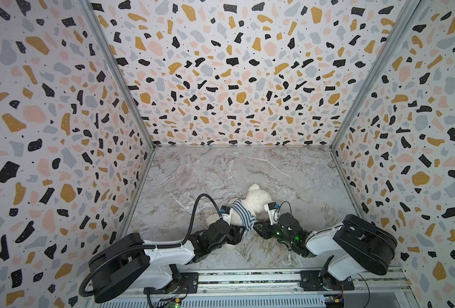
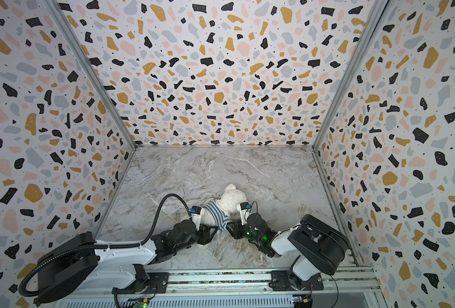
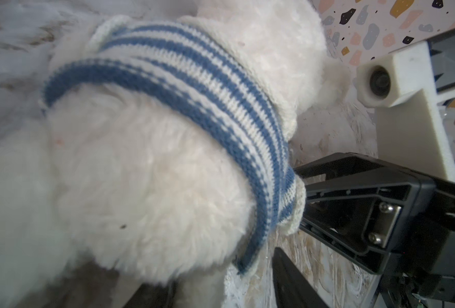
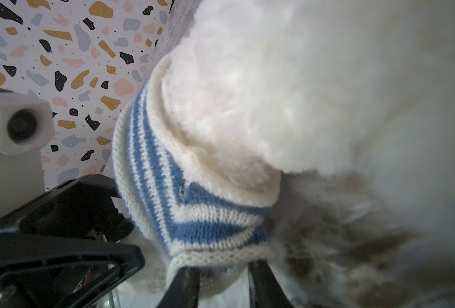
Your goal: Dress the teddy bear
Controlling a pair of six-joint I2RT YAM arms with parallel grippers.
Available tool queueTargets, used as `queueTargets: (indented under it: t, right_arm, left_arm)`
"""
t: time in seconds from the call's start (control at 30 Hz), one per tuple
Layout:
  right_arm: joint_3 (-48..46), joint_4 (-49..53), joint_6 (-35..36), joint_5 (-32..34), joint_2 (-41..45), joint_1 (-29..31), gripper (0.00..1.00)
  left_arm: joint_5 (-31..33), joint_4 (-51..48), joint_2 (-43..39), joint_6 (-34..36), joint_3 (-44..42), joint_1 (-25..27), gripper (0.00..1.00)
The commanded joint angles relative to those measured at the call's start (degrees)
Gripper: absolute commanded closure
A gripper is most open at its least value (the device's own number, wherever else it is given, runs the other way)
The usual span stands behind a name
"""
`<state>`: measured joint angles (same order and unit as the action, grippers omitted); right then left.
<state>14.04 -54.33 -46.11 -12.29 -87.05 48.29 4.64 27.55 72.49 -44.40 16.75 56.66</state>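
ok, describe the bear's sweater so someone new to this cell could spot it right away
Start at the marble tabletop: near its front edge, about mid-width, lies a fluffy white teddy bear. The knitted sweater is bunched around its body below the head, the right hand pinching its hem. Its blue-and-white stripes stand out from plain white fur.

Grey-veined marble surface (image 1: pixel 247 170) lies at the bottom of the cell; terrazzo-patterned walls (image 1: pixel 221 80) rise from its far edge and both sides; metal corner posts (image 1: pixel 121 80) climb from its far corners; a slotted aluminium rail (image 1: pixel 247 280) runs along its near edge.
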Motion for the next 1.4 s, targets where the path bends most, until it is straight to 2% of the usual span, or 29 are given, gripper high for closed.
queueTargets:
  t: [0.0, 0.2, 0.5, 0.8, 1.13, 1.23, 1.37]
  right_arm:
    - [2.75, 1.84, 2.63, 0.73, 0.06, 0.31, 0.69]
    - [4.32, 2.92, 4.57, 1.57, -2.61, -0.6, 0.7]
    - [7.37, 4.22, 7.52, 1.14, -5.9, -1.1, 0.68]
    - [11.82, 9.33, 13.4, -1.8, -8.43, -1.14, 0.65]
    - [13.85, 10.13, 16.91, -4.78, -13.28, -4.41, 0.8]
    - [15.47, 10.86, 18.0, -5.93, -14.39, -4.56, 0.79]
    - [17.3, 12.15, 19.8, -7.02, -15.37, -4.1, 0.7]
  left_arm:
    - [-2.36, 2.78, 1.46, 2.07, 1.18, -0.14, 0.51]
    - [-1.91, 3.27, 3.11, 2.88, 0.35, -0.14, 0.75]
    - [-2.27, 4.22, 5.53, 3.53, -0.05, -0.08, 1.0]
    - [-2.25, 4.34, 4.95, 5.16, -0.71, -0.22, 1.0]
    - [-6.43, 8.88, 6.0, 5.95, -1.97, -0.52, 1.0]
    - [-6.9, 9.31, 6.38, 6.08, -1.99, -0.55, 1.0]
    - [-7.55, 9.95, 7.12, 6.17, -1.99, -0.67, 1.0]
